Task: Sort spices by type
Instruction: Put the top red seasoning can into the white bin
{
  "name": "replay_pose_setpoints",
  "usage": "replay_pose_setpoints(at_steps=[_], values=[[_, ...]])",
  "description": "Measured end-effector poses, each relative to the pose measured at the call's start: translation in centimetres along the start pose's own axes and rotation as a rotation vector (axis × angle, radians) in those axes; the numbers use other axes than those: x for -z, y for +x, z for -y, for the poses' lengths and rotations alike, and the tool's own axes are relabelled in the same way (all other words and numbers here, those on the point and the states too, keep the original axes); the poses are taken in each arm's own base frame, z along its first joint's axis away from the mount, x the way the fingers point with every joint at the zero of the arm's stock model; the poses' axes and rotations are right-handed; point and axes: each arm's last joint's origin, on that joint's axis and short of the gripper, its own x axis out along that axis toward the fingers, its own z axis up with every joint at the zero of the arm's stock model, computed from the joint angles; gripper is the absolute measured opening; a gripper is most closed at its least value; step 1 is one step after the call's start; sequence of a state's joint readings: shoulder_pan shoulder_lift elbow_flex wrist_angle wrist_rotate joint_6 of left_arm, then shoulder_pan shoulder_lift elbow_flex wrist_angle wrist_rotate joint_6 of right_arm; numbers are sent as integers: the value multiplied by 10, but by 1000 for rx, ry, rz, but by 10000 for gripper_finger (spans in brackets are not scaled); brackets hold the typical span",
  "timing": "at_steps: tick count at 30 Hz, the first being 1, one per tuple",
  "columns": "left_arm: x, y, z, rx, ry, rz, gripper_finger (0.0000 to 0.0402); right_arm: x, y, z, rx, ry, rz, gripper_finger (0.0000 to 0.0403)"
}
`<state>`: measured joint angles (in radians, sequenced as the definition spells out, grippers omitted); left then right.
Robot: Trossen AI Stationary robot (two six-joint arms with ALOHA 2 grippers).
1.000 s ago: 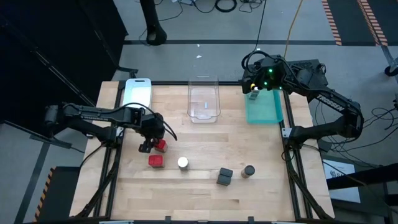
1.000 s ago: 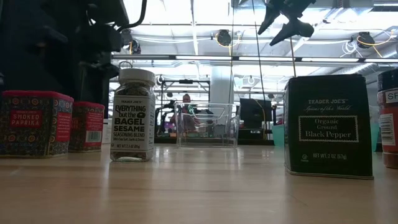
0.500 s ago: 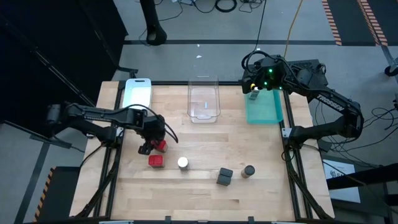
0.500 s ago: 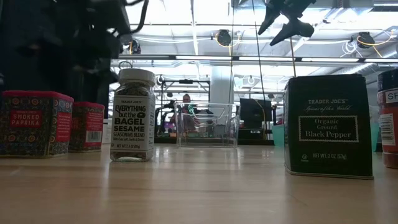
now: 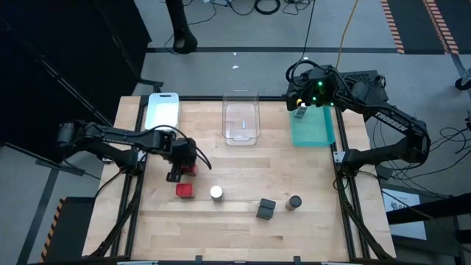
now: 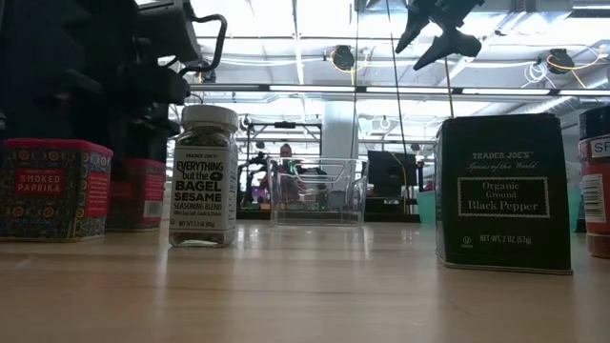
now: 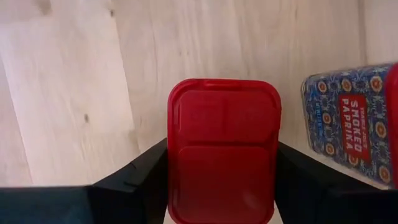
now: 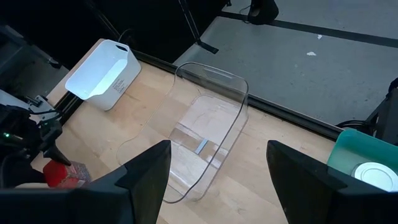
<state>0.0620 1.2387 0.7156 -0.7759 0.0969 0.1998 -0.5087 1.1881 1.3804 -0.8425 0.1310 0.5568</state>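
Observation:
My left gripper (image 5: 180,173) points down at the table's left, shut on a red paprika tin (image 7: 222,149) that stands upright on the wood. A second red tin (image 5: 184,190) stands just nearer. Along the near side stand a white-capped jar (image 5: 216,193), a black pepper tin (image 5: 266,209) and a dark round jar (image 5: 294,202). My right gripper (image 8: 217,186) hangs open and high at the far right, over the teal tray (image 5: 313,126), which holds a white-capped jar (image 8: 373,174). My left gripper pinches the red tin between its two fingers, one finger (image 7: 140,183) on each of the tin's two side walls (image 7: 173,186) just below the red lid. The fingers come from above, pointing down. The tin stands upright with its base on the table.
A white tray (image 5: 163,109) sits at the far left and a clear tray (image 5: 241,121) at the far middle. The tabletop between the trays and the near row of spices is bare wood. A person shows far off in the room behind the table.
My left gripper has sunk down over the farther red tin, so that its fingers now stand on either side of the lid and hide most of the tin from above. The tin has stayed where it was.

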Motion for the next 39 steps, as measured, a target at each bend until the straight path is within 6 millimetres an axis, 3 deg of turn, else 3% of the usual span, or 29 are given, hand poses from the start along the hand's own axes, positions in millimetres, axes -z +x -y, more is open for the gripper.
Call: replay_pose_setpoints(at_steps=[5,10,13,20,25,31,39], values=[[-2,-12,0,-4,-41,7,222,0,0,0,0,0,0,247],[-9,-39,-3,-120,-47,37,222,0,0,0,0,0,0,247],[-11,-61,-10,-213,-146,75,222,0,0,0,1,0,2,247],[6,-117,-43,-430,-674,271,222,0,1,0,3,4,3,247],[26,-144,-72,-543,-1044,361,222,-2,6,0,9,9,5,247],[57,-141,-106,-529,-1333,258,222,-3,16,-2,12,4,-9,247],[77,-135,-142,-553,-1441,218,222,-1,30,-3,13,-4,-55,247]])
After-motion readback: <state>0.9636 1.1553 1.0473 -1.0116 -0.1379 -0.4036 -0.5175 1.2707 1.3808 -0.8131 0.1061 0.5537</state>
